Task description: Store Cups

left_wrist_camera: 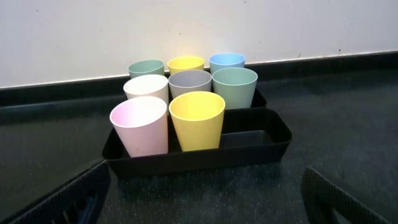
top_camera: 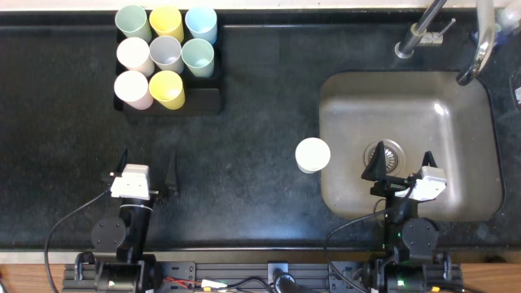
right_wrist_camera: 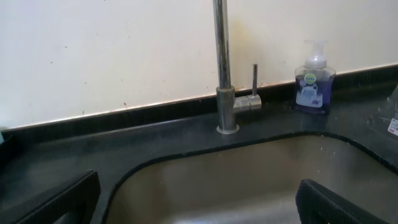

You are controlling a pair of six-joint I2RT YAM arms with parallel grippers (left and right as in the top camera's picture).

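A loose white cup (top_camera: 313,155) stands alone on the dark worktop (top_camera: 244,179), just beside the left rim of the sink (top_camera: 456,106). Well apart from it, at the worktop's far left, a black tray (top_camera: 207,102) holds eight cups (top_camera: 166,54) in pastel colours, packed close together, with one bare corner at its near right. Your left tool (top_camera: 148,167) hangs in front of the tray, fingers spread wide and holding nothing. Your right tool (top_camera: 400,163) hangs over the sink basin, also spread wide and holding nothing. A tap (top_camera: 419,32) and a soap bottle (right_wrist_camera: 314,84) stand behind the sink.
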